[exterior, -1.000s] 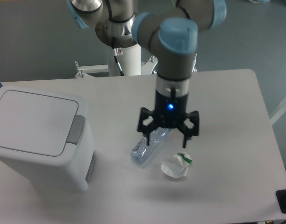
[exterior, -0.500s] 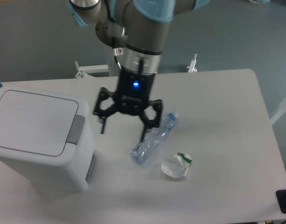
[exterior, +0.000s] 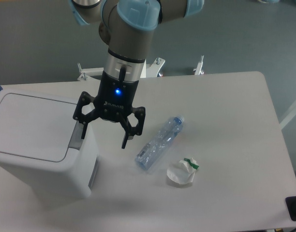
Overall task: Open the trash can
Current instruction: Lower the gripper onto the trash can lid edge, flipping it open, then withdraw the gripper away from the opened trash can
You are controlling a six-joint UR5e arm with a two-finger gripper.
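The trash can [exterior: 34,145] is a large white boxy bin at the left of the table, its flat lid down. Its grey push tab [exterior: 76,137] sits at the lid's right edge, partly hidden by my left finger. My gripper [exterior: 105,136] is open and empty, pointing down, just right of the bin. Its left fingertip [exterior: 83,134] is at the tab and its right fingertip [exterior: 125,141] hangs over the table.
A crushed clear plastic bottle [exterior: 159,142] lies on the table right of the gripper. A crumpled white wrapper with a green mark [exterior: 182,172] lies in front of it. The table's front edge is close below. A dark object [exterior: 294,208] shows at the bottom right corner.
The gripper has moved left, from above the bottle to the right edge of the trash can. It has stayed open. The bottle and wrapper have not moved.
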